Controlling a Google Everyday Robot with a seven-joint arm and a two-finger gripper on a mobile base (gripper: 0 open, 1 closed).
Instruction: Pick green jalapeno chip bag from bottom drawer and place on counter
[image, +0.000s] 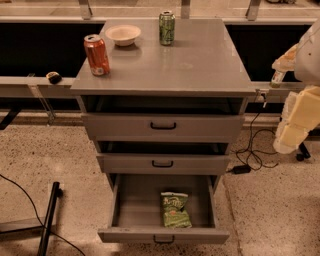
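The green jalapeno chip bag (175, 210) lies crinkled in the open bottom drawer (135, 205), right of its middle and near the front. The drawer's front panel carries a small black handle (164, 239). The counter (195, 60) is the grey top of the cabinet. My gripper (289, 137) hangs on the pale arm at the right edge of the view, to the right of the cabinet and higher than the counter. It is well above and to the right of the bag and holds nothing that I can see.
On the counter stand a red soda can (96, 55) at the front left, a pale bowl (123, 35) and a green soda can (166, 28) at the back. The two upper drawers (163, 126) are slightly ajar. Black cables (250, 155) lie on the floor right of the cabinet; a black stand leg (48, 220) is at left.
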